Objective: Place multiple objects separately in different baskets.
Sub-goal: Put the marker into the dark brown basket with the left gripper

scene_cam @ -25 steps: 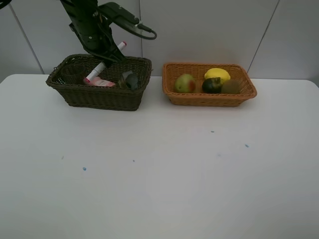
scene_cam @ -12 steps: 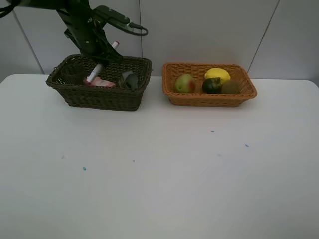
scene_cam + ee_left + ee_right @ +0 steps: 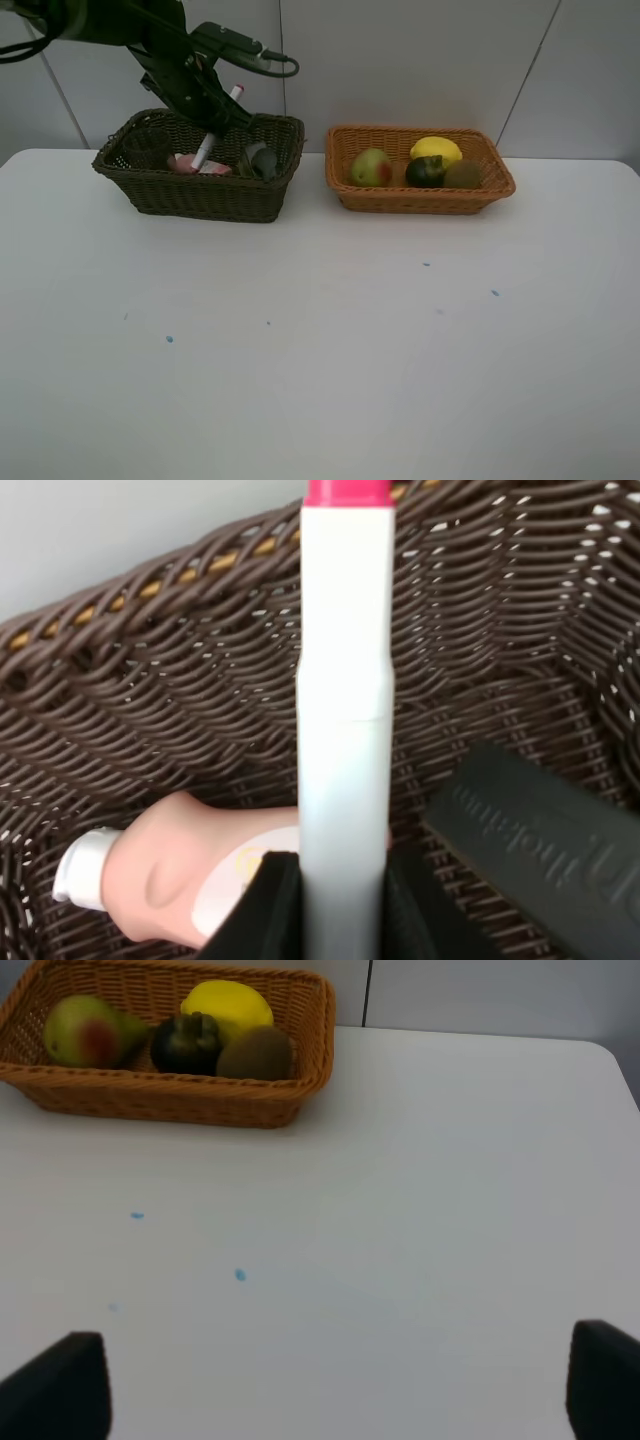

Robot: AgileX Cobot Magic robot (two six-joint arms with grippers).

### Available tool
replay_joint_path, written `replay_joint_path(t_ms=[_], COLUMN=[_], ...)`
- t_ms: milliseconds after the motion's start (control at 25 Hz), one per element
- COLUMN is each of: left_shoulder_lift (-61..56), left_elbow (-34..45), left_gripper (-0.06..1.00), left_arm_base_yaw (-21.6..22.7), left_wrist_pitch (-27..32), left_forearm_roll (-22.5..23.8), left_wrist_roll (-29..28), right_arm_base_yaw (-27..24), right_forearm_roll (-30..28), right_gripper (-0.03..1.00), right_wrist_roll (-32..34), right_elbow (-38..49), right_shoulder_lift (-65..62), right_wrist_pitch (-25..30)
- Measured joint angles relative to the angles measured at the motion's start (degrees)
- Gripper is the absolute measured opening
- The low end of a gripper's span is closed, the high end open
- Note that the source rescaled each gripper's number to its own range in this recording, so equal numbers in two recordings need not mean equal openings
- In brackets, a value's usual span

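Between pincer (image 3: 340, 900) pads (image 3: 272, 905), white marker (image 3: 345, 720)

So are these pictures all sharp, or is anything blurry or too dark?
Overhead view: even light, soft shadows, the dark basket dim inside. Left wrist view: sharp weave, the marker close up. Right wrist view: the gripper fingers are blurry dark corners.

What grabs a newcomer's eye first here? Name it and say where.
The left gripper holds a white marker tilted over the dark basket at the table's back left, above a pink bottle. To the right, the orange basket shows a bright lemon beside a mango, mangosteen and kiwi.
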Motion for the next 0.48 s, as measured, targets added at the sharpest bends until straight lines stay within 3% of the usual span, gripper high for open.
replay_joint_path(t_ms=[480], left_shoulder_lift=[0.5], left_elbow=[0.1], left_gripper=[0.15], left_arm_base_yaw=[0.0], left_wrist_pitch=[0.3], left_forearm_roll=[-0.1], left_wrist_roll=[0.0], right_arm_base_yaw=[0.0], right_forearm_roll=[0.0], right_gripper=[1.0], right_wrist_roll=[0.0], right_elbow=[0.0], right_shoulder_lift=[0.0], right_wrist_pitch=[0.0])
